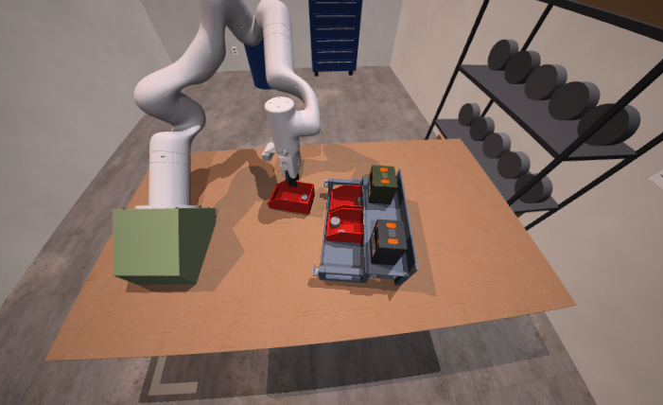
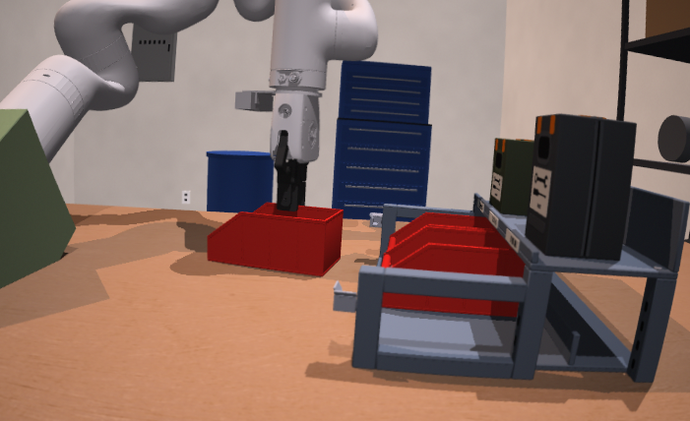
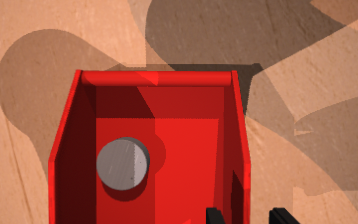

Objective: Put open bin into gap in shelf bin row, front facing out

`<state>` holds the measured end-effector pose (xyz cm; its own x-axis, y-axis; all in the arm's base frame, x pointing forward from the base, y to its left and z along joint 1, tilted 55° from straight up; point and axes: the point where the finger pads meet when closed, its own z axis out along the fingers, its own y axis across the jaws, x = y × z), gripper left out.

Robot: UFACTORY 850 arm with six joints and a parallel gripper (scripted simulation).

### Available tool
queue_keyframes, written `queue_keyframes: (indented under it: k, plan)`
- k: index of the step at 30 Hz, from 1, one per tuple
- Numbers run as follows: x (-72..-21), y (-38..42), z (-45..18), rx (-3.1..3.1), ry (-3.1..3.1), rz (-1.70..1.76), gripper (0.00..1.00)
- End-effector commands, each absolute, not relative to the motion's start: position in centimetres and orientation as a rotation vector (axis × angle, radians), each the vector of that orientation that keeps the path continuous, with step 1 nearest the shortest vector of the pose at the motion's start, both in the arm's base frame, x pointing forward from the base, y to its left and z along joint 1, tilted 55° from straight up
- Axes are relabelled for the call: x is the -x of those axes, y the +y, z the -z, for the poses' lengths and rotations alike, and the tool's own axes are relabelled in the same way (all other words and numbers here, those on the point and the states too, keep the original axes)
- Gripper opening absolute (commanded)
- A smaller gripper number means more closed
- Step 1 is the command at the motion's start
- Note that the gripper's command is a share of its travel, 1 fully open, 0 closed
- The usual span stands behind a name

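3 red bins total: 1 open bin [image 1: 291,197] on table [image 1: 252,302] left of shelf [image 1: 342,261], 2 shelf bins [image 1: 345,216] in row, gap at near end. 1 grey part [image 3: 123,163] in open bin. 2 dark boxes [image 1: 388,240] on upper board. Arm vertical, gripper [image 2: 290,201] pointing down, fingers part-spread astride bin's side wall, gripping nothing.

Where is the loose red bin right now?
In the top view the loose red bin sits on the table, just left of the grey shelf, with the fingers straddling its side wall.
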<state>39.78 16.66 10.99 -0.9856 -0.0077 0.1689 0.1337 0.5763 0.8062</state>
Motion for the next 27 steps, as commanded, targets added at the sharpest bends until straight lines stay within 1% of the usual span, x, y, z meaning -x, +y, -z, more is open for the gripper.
queue_keyframes:
  k: [1,27]
  plan:
    - [-39.8,16.8,-10.9,0.107,-2.651,1.376,0.29]
    - [-39.6,18.7,-9.6,0.107,-2.651,1.376,0.29]
